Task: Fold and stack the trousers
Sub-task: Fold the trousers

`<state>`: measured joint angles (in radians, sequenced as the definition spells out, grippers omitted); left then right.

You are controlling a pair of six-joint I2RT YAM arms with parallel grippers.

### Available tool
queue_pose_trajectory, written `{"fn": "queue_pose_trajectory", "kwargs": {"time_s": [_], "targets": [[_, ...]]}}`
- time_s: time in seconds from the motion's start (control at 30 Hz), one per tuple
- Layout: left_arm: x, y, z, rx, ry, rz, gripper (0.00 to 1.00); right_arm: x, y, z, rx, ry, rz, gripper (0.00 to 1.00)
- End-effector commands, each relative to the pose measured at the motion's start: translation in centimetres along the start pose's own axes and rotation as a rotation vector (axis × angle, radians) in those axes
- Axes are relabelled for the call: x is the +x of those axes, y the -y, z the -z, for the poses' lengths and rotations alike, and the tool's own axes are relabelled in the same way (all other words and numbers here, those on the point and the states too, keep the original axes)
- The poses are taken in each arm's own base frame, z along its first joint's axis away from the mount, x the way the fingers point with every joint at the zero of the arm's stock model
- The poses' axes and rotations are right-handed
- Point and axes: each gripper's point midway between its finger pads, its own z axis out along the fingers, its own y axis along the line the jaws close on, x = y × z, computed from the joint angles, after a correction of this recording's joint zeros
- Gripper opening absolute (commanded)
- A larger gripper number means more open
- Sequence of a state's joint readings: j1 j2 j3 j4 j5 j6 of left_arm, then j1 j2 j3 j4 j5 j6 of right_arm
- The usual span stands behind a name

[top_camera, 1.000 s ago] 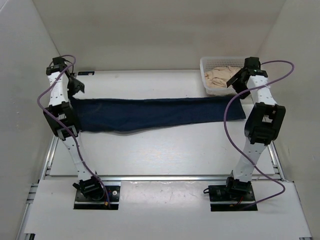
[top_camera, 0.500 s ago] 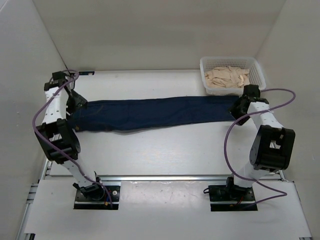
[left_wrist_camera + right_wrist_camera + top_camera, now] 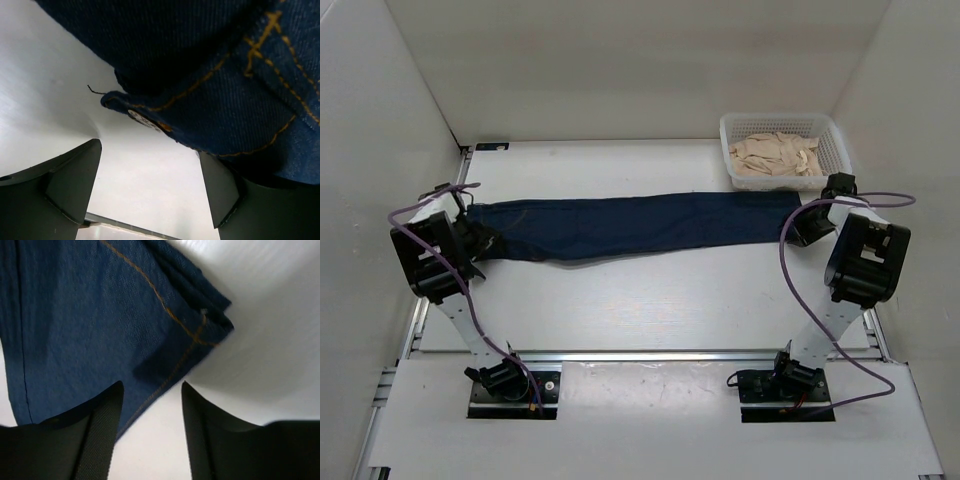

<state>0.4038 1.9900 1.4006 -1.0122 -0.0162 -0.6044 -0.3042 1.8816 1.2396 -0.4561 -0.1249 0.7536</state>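
Lying in one long strip across the table, the jeans waited for a fold.
The left gripper sat low at the waistband end, fingers spread; the right gripper sat likewise spread at the hem; neither pinched cloth; to my eye the risk was a bite on one layer only, or on bare table, dragging the fold crooked.

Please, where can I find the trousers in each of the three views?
Top external: the trousers lie as a long strip across the middle of the table.
Left wrist: upper right, with orange stitching.
Right wrist: upper left, a hem corner.
Shared landmark: the white table under them.
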Motion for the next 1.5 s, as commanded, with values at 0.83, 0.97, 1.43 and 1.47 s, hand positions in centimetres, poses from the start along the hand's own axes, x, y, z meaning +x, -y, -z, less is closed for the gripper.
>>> {"fn": "queue_pose_trajectory", "kwargs": {"time_s": [0.83,0.97,1.43,1.47], "targets": [[-7.7,2.8,8.0,0.086,0.296,0.063,0.1,-3.3,0.8,2.4,0.155,0.14,0.009,0.0],[-5.9,1.4,7.8,0.062,0.279,0.063,0.1,-1.2,4.1,5.0,0.195,0.152,-0.015,0.0],[-3.4,2.2,2.8,0.09,0.111,-0.013,0.54,-0.2,4.6,2.5,0.154,0.079,-0.011,0.72],[-3.5,2.5,2.2,0.091,0.096,-0.014,0.54,-0.3,4.6,2.1,0.153,0.08,-0.023,0.71]]}}
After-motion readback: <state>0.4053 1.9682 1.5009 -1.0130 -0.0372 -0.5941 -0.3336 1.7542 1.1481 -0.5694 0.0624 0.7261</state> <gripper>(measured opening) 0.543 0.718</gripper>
